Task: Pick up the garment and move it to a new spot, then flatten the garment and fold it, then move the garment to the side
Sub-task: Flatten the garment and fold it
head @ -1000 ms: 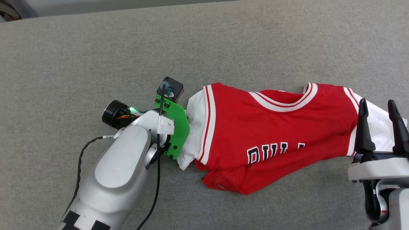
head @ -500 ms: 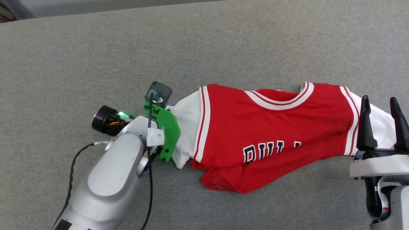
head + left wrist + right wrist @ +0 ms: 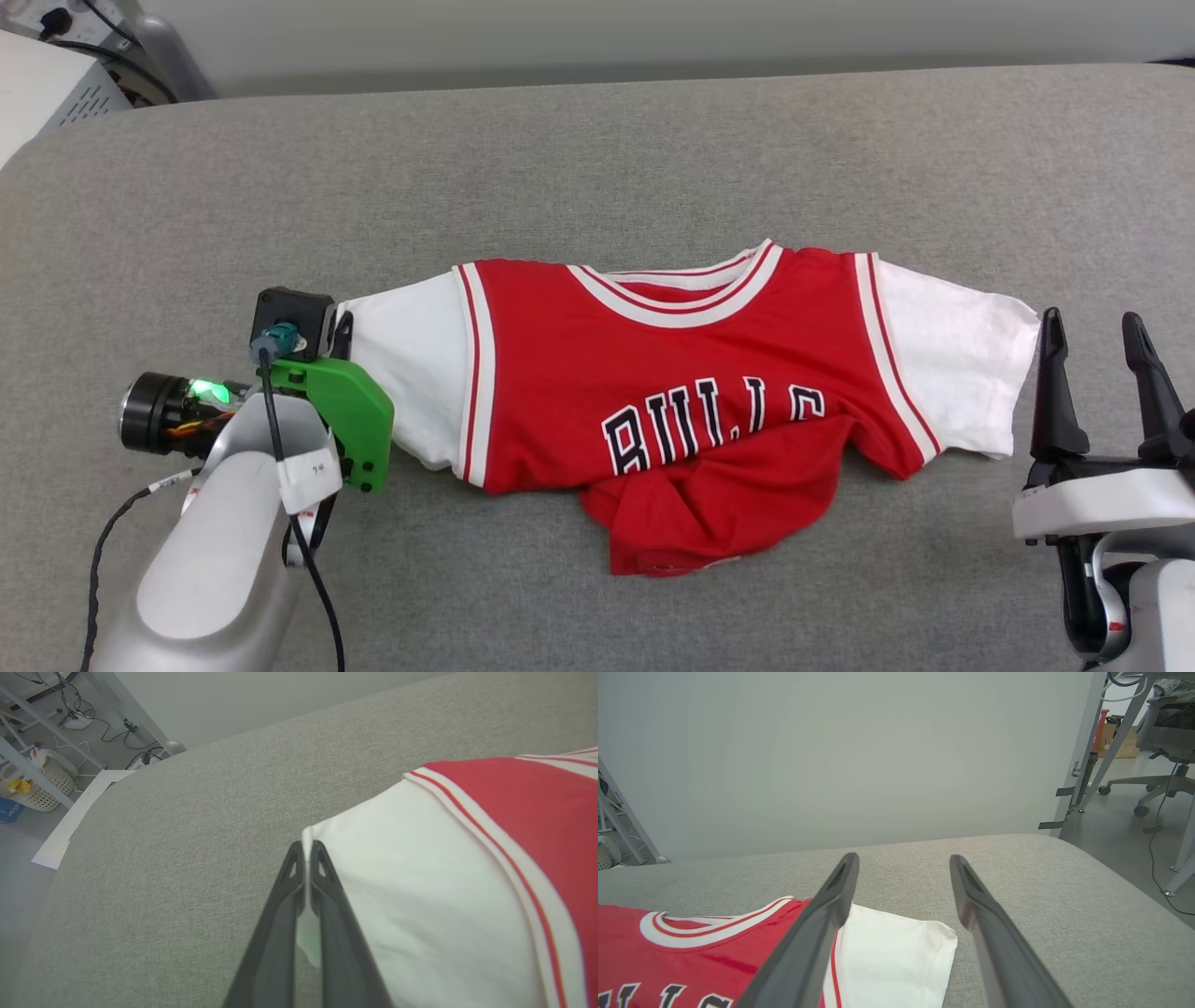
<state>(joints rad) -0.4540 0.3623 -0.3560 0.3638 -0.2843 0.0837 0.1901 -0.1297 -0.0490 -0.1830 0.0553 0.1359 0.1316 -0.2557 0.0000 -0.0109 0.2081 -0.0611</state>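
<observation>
The red jersey (image 3: 691, 373) lies stretched left to right on the grey surface, white sleeves out to both sides, "BULLS" lettering up, its lower hem bunched toward me. My left gripper (image 3: 342, 327) is shut on the outer edge of the left white sleeve (image 3: 420, 882); in the left wrist view the fingertips (image 3: 306, 848) pinch the sleeve's hem. My right gripper (image 3: 1092, 327) stands open just right of the right sleeve (image 3: 952, 364), with nothing between its fingers (image 3: 903, 859). The jersey (image 3: 714, 956) sits low and left in the right wrist view.
The grey padded surface (image 3: 597, 168) stretches bare behind and in front of the jersey, with a rounded back edge. White equipment (image 3: 47, 84) and cables stand off its far left corner. A basket (image 3: 44, 788) and a chair (image 3: 1157, 779) stand on the floor beyond.
The head camera has tilted up. My left gripper has pulled the left sleeve out leftward, so the jersey now lies spread wider with more lettering showing; the right sleeve lies beside the right fingers.
</observation>
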